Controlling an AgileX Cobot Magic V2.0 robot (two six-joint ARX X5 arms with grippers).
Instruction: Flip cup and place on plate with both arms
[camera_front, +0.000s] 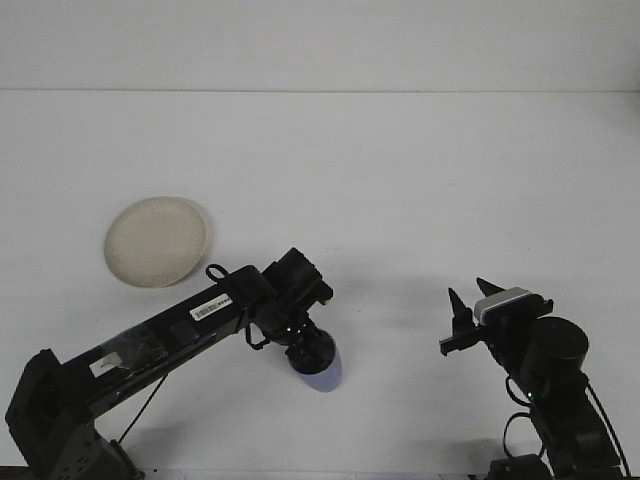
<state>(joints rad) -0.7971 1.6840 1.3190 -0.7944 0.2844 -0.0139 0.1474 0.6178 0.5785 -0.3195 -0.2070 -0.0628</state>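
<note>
Left pincer (312, 350) sits right over the blue cup (325, 372) near the counter's (400, 180) front, gripping it. Right pincer (465, 305) open, well apart. Plate (155, 241) bare, far left.

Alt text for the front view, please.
The left gripper reaches down over a blue cup on a white table, hiding most of it. A cream plate lies empty, back left; the right gripper waits open at the right.

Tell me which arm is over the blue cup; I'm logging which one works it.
The left arm: its gripper sits right over the blue cup, hiding most of it. The right gripper stands apart, open, with bare table between.
</note>
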